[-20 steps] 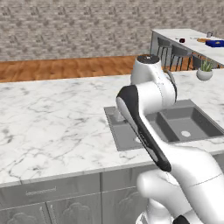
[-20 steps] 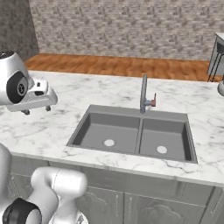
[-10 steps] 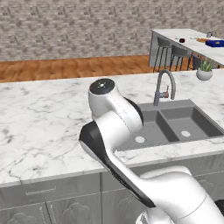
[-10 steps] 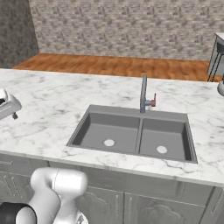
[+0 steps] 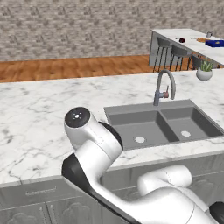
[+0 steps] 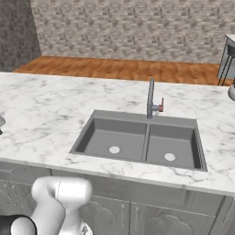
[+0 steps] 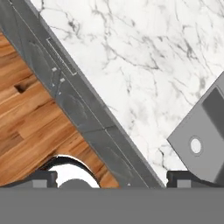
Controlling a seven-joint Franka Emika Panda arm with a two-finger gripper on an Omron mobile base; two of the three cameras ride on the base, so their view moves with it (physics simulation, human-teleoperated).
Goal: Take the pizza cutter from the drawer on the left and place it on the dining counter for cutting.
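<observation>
Grey drawer (image 7: 61,62) front shut, contents hidden; tool (image 7: 111,178) tips wide apart, mostly cropped.

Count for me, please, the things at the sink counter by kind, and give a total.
sink basins: 2
faucet: 1
potted plant: 1
drawer: 1
Total: 5

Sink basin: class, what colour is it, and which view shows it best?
The sink basin is plain dark grey, set in white grey-veined marble; the right base view shows it best.
</observation>
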